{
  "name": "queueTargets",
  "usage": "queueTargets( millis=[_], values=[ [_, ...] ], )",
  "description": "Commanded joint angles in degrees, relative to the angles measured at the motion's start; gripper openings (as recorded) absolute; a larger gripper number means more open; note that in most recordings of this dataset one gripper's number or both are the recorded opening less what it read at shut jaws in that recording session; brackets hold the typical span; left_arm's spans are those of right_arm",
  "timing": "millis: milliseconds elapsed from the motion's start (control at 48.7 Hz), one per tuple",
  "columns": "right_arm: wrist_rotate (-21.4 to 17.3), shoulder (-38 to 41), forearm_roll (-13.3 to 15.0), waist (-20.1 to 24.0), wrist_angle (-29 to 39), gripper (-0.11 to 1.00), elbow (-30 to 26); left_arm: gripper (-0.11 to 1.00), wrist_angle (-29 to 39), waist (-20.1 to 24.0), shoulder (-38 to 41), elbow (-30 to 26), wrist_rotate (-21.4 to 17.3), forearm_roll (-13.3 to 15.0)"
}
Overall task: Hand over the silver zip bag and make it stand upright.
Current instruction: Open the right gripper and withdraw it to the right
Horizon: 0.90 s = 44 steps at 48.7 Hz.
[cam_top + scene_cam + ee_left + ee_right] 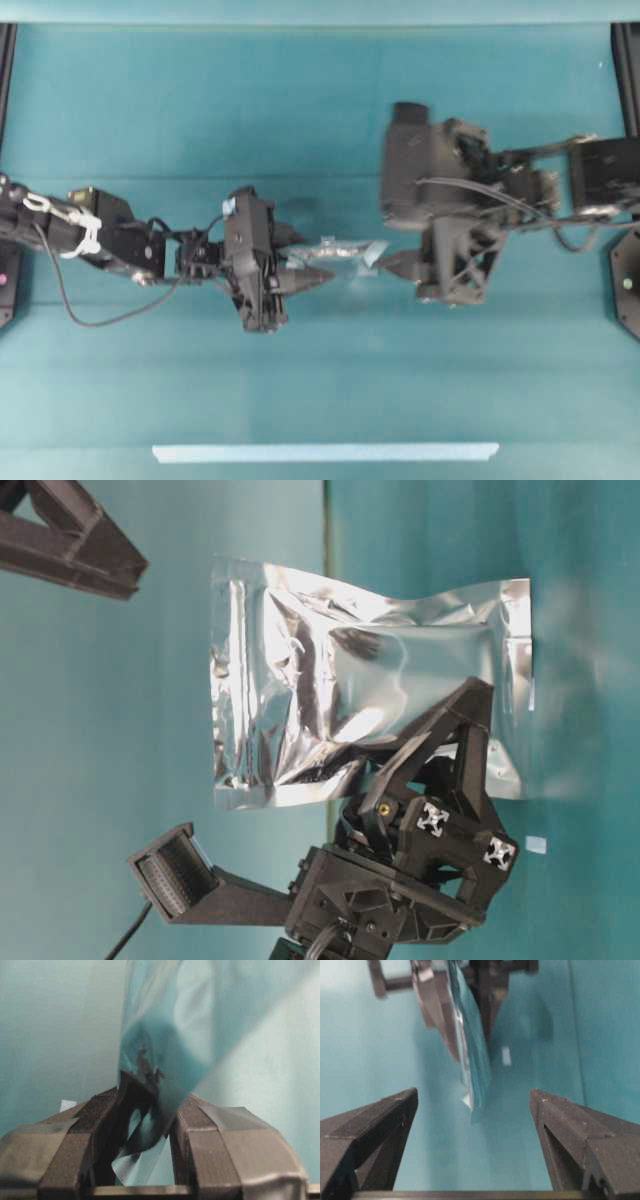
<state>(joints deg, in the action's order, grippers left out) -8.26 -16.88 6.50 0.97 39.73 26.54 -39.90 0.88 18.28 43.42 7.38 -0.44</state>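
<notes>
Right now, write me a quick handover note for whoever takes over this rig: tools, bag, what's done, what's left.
Left tool: shut on the silver zip bag, gripping one edge and holding it upright on the teal table.
Right tool: wide open, empty, facing the bag's free edge with a gap between them; no contact.
Bag: stands between the two tools at mid-table, resting on the surface.
Done: bag picked up and stood upright.
Left: left tool lets go, leaving the bag standing upright.
</notes>
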Motion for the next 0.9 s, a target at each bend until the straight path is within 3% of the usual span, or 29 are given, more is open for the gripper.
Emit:
queueTargets(
  millis=[0,883],
  values=[
    [-0.6,-3.1,0.1,0.0,-2.5,0.91,1.1,0.29,-0.1,-0.3,-0.4,-0.3,-0.1,-0.1],
    [-0.5,-13.2,0.1,0.0,-8.0,0.91,11.1,0.29,-0.1,-0.2,-0.4,-0.3,-0.1,0.0]
  ],
)
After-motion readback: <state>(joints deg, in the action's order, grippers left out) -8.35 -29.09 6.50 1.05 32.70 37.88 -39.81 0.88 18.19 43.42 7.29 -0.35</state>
